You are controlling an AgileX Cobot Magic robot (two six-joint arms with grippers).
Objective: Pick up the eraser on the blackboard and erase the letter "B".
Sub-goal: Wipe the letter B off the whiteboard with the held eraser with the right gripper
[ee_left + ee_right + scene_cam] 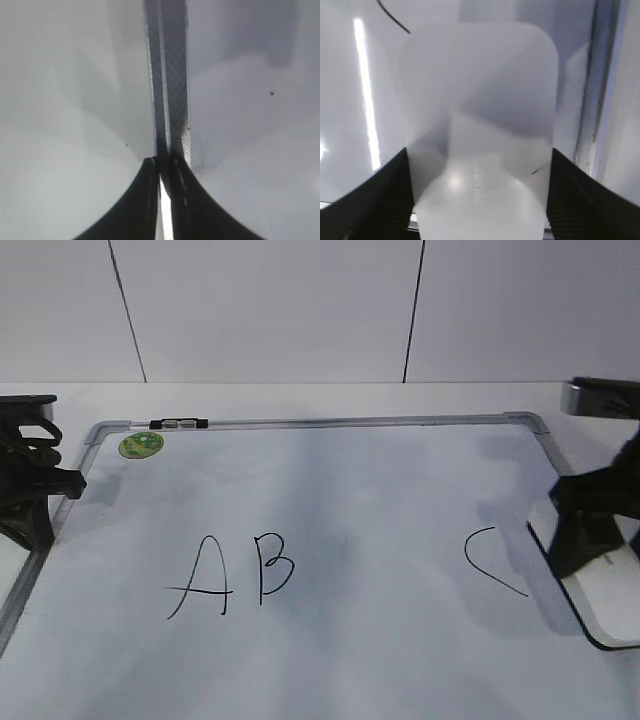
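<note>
Our right end effector (480, 200) holds the eraser (480, 130) above the blackboard's (330, 421) right edge. We should carry it to the "B", then wipe. Left end effector (162, 200) sits clenched. The letter "B" (275, 567) waits mid-board.

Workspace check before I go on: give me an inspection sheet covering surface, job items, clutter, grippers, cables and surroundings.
Surface: white table, whiteboard lying flat on it.
Job items: eraser at the board's right edge, held above the board; letter B intact, between A and C.
Clutter: green sticker and a small clip on the frame at the top left.
Grippers: right gripper holds the eraser, fingers closed on its sides; left gripper shut on the board's left frame.
Cables: nothing seen.
Surroundings: plain white panelled wall.
</note>
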